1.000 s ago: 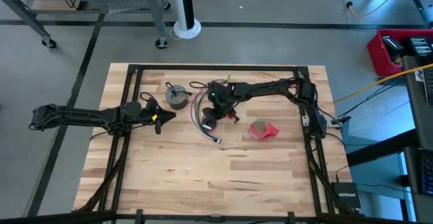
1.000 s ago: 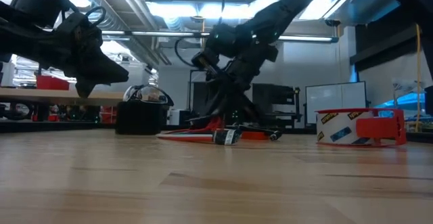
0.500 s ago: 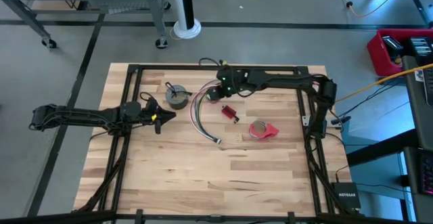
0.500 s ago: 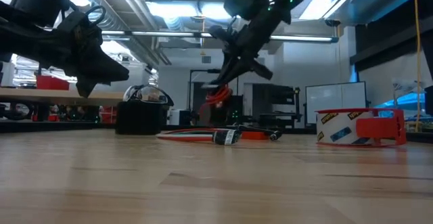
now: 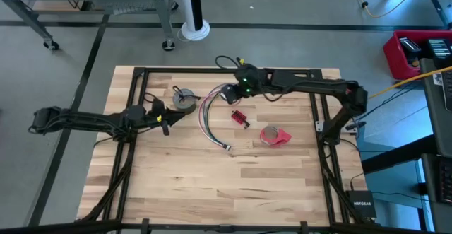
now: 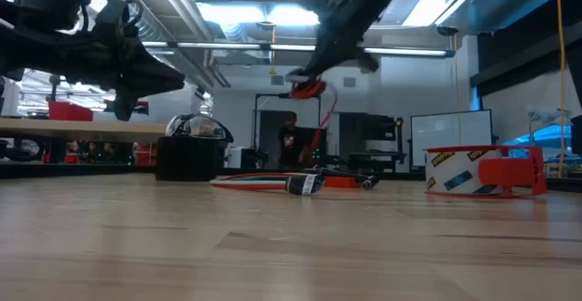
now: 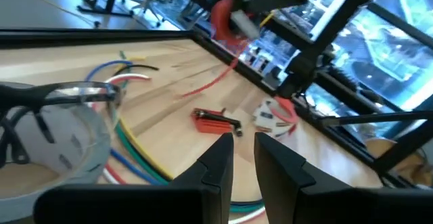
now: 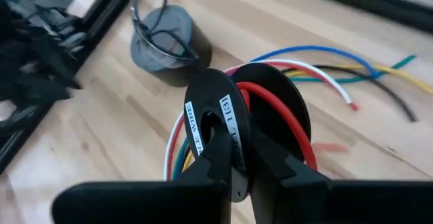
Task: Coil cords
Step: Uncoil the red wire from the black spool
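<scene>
Black-and-red coil (image 8: 233, 126): a small black spool wound with red wire, pinched between the right hand's fingers and lifted clear of the tabletop; a red strand trails from it down toward the wire bundle.
Right hand (image 5: 229, 94): closed on the black-and-red coil, held up over the far middle of the tabletop, above the upper end of the bundle.
Wire bundle (image 5: 210, 121): thin red, green, white and grey wires lying in a curve on the tabletop, its plug end (image 5: 226, 147) nearest the front; it sits below and just in front of the right hand.
Grey coil (image 5: 185, 99): a small grey roll with a black loop on top, standing on the tabletop between the two hands, beside the bundle.
Left hand (image 5: 166, 119): hovers above the tabletop near the grey coil, fingers slightly apart and holding nothing.
Red block (image 5: 239, 118): small, flat on the tabletop just right of the bundle.
Red tape roll (image 5: 275, 136): farther right, apart from the wires.
Tabletop (image 5: 212, 191): pale wood planks.
</scene>
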You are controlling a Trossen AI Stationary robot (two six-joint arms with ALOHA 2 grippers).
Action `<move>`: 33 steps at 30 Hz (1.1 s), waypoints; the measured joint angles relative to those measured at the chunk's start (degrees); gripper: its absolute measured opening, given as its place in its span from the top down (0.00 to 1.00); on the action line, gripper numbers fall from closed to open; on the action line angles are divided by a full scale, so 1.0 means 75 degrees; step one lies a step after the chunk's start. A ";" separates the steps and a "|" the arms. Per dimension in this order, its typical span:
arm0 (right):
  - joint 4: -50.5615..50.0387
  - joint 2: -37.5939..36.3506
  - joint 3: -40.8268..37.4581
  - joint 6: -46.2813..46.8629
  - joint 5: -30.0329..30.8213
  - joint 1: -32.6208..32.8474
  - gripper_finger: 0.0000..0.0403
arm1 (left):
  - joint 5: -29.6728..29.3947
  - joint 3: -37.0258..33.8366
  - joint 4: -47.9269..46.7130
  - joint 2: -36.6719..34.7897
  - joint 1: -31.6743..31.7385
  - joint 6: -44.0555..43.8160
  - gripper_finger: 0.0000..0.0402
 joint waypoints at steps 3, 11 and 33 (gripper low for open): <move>-0.0404 -0.0693 0.0000 -0.0003 0.0493 0.0149 0.94 | -0.0019 0.0000 0.0109 0.0315 0.0000 0.0003 0.87; -0.0008 -0.2071 -0.0075 0.0250 0.1742 0.0748 0.94 | -0.0425 0.0023 0.2153 0.1728 -0.0006 0.0334 0.87; 0.2656 -0.2058 -0.1215 0.0469 0.0743 0.1065 0.94 | -0.0274 0.3867 0.3168 0.7182 -0.0493 0.4828 0.86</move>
